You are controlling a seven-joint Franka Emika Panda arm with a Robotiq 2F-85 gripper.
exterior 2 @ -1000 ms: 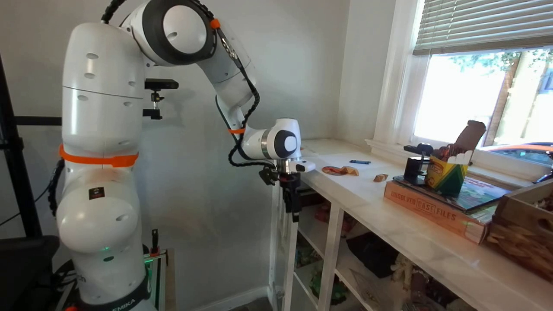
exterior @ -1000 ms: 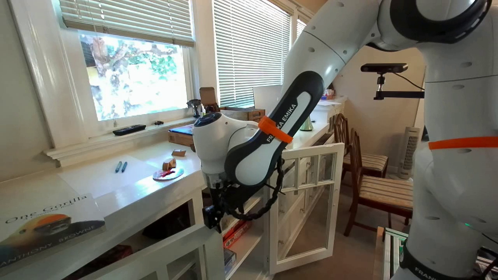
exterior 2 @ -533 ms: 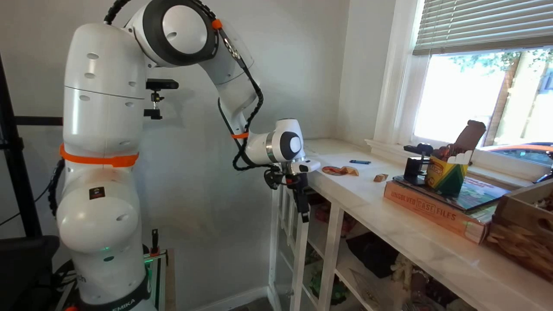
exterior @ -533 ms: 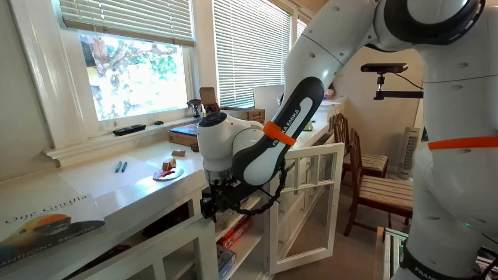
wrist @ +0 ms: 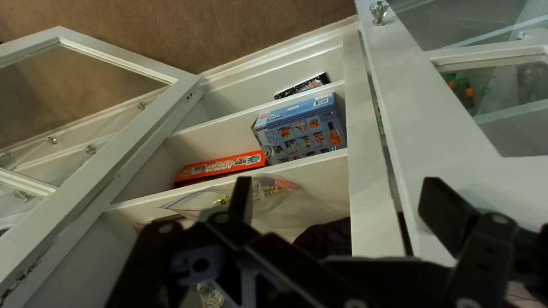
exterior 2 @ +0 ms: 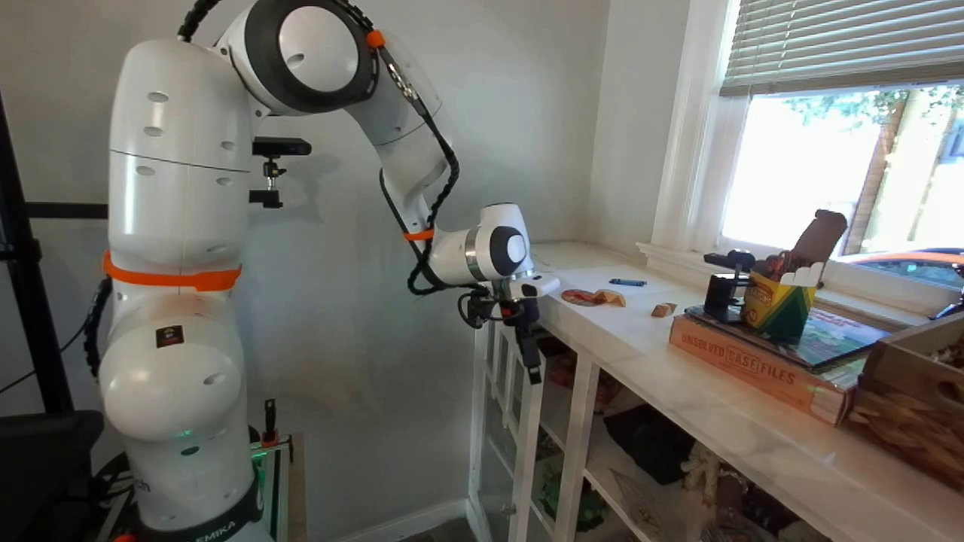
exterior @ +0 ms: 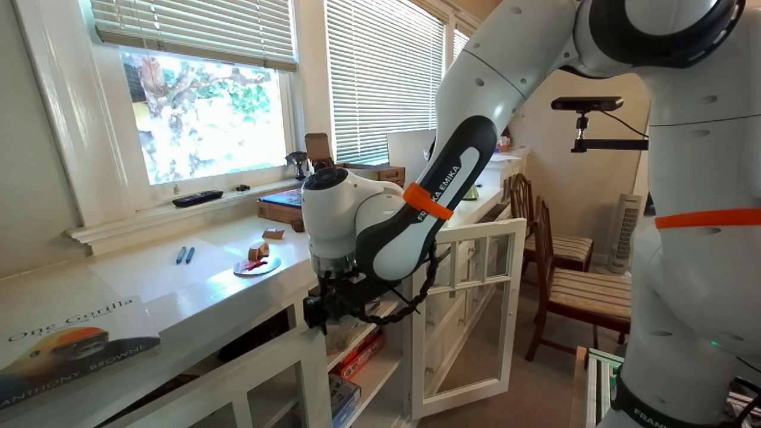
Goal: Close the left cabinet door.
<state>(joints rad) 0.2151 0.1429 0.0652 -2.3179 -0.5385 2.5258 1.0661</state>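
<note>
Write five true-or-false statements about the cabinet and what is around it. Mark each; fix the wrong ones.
1. The left cabinet door stands partly open. True.
2. The right cabinet door is shut. False: the right cabinet door stands wide open.
3. A book titled One Gorilla lies on the countertop. True.
4. The claw is gripping the right cabinet door. False: the claw is open, near the left cabinet door.
5. A blue box sits beside a red box inside the cabinet. True.
</note>
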